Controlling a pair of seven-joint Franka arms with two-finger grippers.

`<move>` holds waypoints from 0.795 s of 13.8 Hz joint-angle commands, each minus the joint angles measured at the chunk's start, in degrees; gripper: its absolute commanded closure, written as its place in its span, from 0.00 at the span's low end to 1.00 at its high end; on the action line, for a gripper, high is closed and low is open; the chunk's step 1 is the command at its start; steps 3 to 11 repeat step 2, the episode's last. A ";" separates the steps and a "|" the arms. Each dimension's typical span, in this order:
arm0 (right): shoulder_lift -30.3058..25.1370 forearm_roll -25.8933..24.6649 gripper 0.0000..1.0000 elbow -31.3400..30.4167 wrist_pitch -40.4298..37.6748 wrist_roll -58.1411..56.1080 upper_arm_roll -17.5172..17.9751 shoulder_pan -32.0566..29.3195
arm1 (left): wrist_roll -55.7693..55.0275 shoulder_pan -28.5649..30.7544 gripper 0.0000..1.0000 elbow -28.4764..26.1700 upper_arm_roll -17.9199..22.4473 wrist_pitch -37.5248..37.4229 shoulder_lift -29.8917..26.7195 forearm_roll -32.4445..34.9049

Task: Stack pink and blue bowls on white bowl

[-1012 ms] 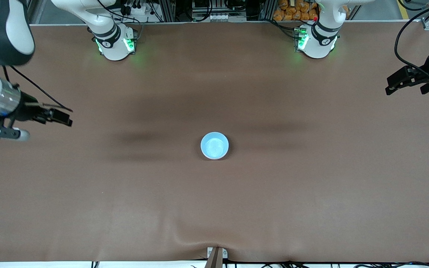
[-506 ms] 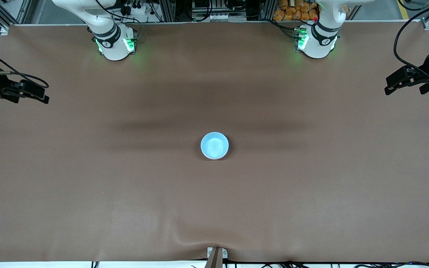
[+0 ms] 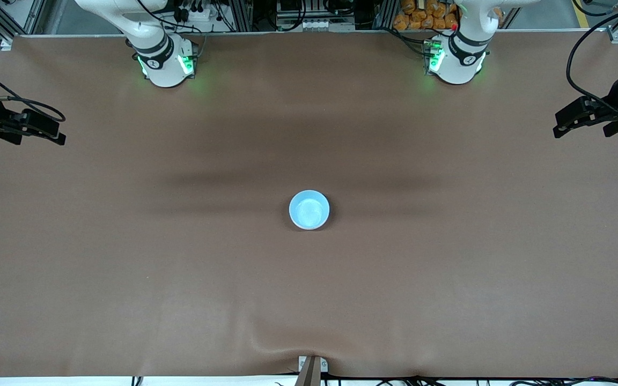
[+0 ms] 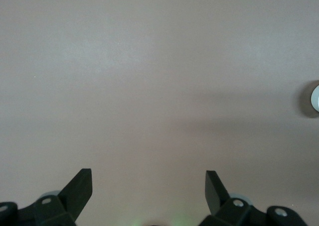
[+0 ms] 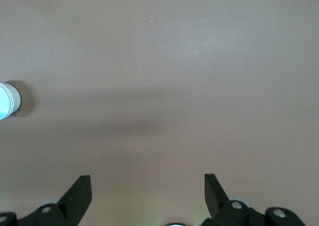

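Observation:
The light blue bowl (image 3: 309, 210) stands upright at the middle of the table, and from above only its blue inside shows. In the right wrist view the bowl (image 5: 6, 101) shows pale layered bands on its side, as of bowls nested under it. I cannot tell a pink bowl or a white bowl apart there. A sliver of it shows in the left wrist view (image 4: 315, 97). My left gripper (image 3: 561, 122) is open and empty at the left arm's end of the table (image 4: 148, 178). My right gripper (image 3: 54, 134) is open and empty at the right arm's end (image 5: 147, 183).
The brown table cover (image 3: 180, 279) is bare all round the bowl. The two arm bases (image 3: 167, 61) (image 3: 456, 59) stand along the table's edge farthest from the front camera. A small bracket (image 3: 311, 367) sits at the near edge.
My right arm has drawn back toward its end of the table and farther from the front camera, then nearly stopped. My left gripper and the bowl have stayed put.

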 commanded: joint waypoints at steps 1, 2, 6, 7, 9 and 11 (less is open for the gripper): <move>-0.36 -1.63 0.00 0.12 -0.68 -0.87 1.56 -1.66 | 0.22 0.30 0.00 0.51 -0.58 -0.16 0.17 -0.82; -0.36 -1.72 0.00 0.04 -0.77 -1.22 1.56 -1.66 | 0.05 0.30 0.00 0.42 -0.66 -0.16 0.17 -0.82; -0.36 -1.72 0.00 0.04 -0.77 -1.22 1.56 -1.66 | 0.05 0.30 0.00 0.42 -0.66 -0.16 0.17 -0.82; -0.36 -1.72 0.00 0.04 -0.77 -1.22 1.56 -1.66 | 0.05 0.30 0.00 0.42 -0.66 -0.16 0.17 -0.82; -0.36 -1.72 0.00 0.04 -0.77 -1.22 1.56 -1.66 | 0.05 0.30 0.00 0.42 -0.66 -0.16 0.17 -0.82; -0.36 -1.72 0.00 0.04 -0.77 -1.22 1.56 -1.66 | 0.05 0.30 0.00 0.42 -0.66 -0.16 0.17 -0.82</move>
